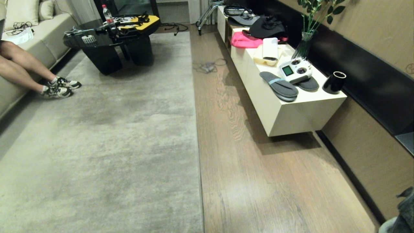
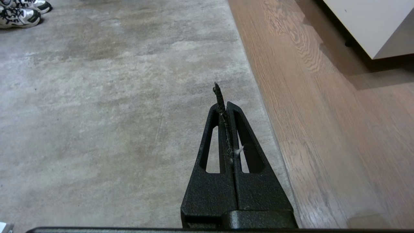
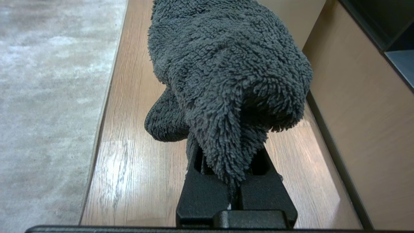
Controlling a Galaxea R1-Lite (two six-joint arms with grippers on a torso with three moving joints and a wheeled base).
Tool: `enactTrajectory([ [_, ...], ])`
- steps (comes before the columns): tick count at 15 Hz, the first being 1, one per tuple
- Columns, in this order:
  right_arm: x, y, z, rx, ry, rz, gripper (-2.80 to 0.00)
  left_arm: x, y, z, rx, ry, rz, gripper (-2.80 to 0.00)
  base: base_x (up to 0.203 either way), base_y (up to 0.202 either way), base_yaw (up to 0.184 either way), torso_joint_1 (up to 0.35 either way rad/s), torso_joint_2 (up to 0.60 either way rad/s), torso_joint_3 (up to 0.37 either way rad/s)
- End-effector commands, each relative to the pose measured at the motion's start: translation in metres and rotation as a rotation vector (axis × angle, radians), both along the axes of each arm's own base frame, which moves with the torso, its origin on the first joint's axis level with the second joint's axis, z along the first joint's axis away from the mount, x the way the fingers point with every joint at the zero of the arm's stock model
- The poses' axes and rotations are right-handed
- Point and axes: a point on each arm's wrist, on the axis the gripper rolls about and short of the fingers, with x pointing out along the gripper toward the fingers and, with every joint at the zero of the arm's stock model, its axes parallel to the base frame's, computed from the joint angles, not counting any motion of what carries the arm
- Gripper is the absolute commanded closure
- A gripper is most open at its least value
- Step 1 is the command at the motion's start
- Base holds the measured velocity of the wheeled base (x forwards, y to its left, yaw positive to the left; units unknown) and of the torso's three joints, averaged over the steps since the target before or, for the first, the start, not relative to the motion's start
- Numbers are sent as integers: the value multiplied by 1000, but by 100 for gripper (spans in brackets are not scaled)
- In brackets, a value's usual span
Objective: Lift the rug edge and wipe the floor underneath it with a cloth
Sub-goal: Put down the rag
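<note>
The pale grey rug (image 1: 106,136) lies flat, and its rug edge (image 1: 197,139) runs straight beside the wood-plank floor (image 1: 258,181). My left gripper (image 2: 223,106) hovers over the rug just inside the rug edge (image 2: 268,106). It is shut, with only a thin dark frayed strip poking out between its tips. My right gripper (image 3: 231,181) hangs above the floor (image 3: 136,161), shut on the dark grey fuzzy cloth (image 3: 226,64). The cloth drapes over the fingers and hides their tips. A corner of the cloth (image 1: 406,210) shows at the head view's lower right.
A cream low cabinet (image 1: 291,113) along the right wall carries grey slippers (image 1: 279,85), a white controller (image 1: 296,69) and a black cup (image 1: 334,82). A black coffee table (image 1: 110,35) stands on the far rug. A seated person's sneakers (image 1: 59,87) rest at left. A cable (image 1: 207,66) lies on the floor.
</note>
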Motion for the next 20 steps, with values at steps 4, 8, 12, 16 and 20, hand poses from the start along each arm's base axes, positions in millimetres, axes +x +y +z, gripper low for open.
enactTrajectory([
  [4, 0, 0, 0, -1, 0, 0, 0, 0, 0, 0, 0, 0, 2, 0, 0, 0, 0, 4, 1, -148],
  [8, 0, 0, 0, -1, 0, 1, 0, 0, 0, 0, -3, 0, 1, 0, 0, 0, 0, 3, 3, -191],
  [12, 0, 0, 0, -1, 0, 0, 0, 0, 0, 0, -3, 0, 3, 0, 0, 0, 0, 1, 1, -197],
  [16, 0, 0, 0, -1, 0, 1, 0, 0, 0, 0, -14, 0, 7, 0, 0, 0, 0, 3, 0, -200],
  [20, 0, 0, 0, -1, 0, 1, 0, 0, 0, 0, -20, 0, 9, 0, 0, 0, 0, 5, 4, -197],
])
